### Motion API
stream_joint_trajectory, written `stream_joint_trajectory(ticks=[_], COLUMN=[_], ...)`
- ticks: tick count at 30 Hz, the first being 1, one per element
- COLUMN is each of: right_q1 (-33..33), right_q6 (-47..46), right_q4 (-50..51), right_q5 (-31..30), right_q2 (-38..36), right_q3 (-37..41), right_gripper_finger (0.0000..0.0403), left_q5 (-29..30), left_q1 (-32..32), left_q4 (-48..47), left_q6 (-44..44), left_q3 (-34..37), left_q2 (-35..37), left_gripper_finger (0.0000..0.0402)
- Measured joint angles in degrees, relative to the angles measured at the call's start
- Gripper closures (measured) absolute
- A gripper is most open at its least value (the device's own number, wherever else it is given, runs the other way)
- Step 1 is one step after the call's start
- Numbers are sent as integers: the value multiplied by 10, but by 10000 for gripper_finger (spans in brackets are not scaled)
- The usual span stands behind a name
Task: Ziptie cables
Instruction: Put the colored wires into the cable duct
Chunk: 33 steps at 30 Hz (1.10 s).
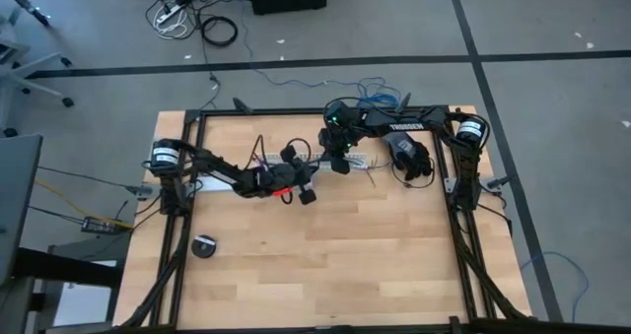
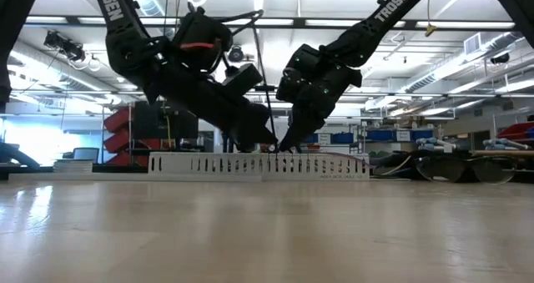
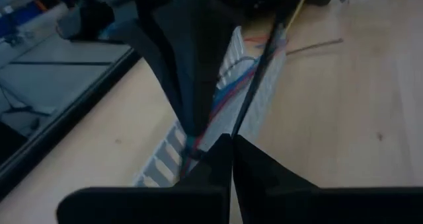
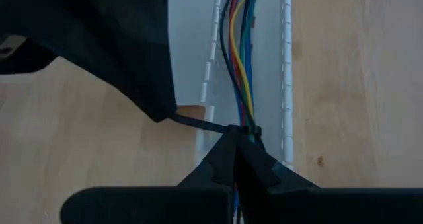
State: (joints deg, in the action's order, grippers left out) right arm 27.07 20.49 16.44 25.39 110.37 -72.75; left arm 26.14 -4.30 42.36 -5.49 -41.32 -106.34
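Observation:
The white slotted channel [image 1: 296, 163] lies across the table's far half, and the coloured cables [image 4: 241, 59] run along inside it. The black ziptie [image 4: 201, 123] is looped around the cable bunch. Both grippers meet over the channel's middle. My left gripper [image 3: 231, 143] comes from the table's left and is shut on the ziptie's strip. My right gripper [image 4: 236, 143] slants down from the far right and is shut at the ziptie's loop. In the low view the left gripper [image 2: 267, 139] and the right gripper [image 2: 282, 144] touch tip to tip just above the channel [image 2: 259, 164]. My left gripper pinches the ziptie's thin strip [image 3: 239, 118] between its two shut fingertips, coming nearly level from the table's left. A short stretch of strip [image 4: 192, 121] runs straight from it to the loop on the cables. My right gripper's shut fingertips pinch the ziptie's small black head [image 4: 248, 130] where it wraps the cable bunch. They slant down from the far side. Whether a wire is caught too, I cannot tell. The bunch stays in the channel.
A black thing [image 1: 409, 162] lies right of the channel under the right arm. A small black round thing [image 1: 204, 246] sits near the table's left edge. The near half of the wooden table [image 1: 345, 275] is bare board.

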Motion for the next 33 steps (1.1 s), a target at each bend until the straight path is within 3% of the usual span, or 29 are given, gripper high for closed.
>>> stream_joint_trajectory(ticks=[7,21,26,33], right_q1=[0,2,5,15], right_q6=[0,7,19,26], right_q4=[0,2,16,21], right_q5=[0,-4,-5,-5], right_q2=[0,0,0,0], right_q3=[0,0,0,0], right_gripper_finger=[403,403,403,403], left_q5=[43,62,129,159], left_q1=[7,8,19,35], left_q4=[23,50,52,59], left_q6=[42,70,71,76], left_q3=[-1,-37,-38,-38], left_q2=[-18,-70,-75,-74], left_gripper_finger=[401,401,401,401])
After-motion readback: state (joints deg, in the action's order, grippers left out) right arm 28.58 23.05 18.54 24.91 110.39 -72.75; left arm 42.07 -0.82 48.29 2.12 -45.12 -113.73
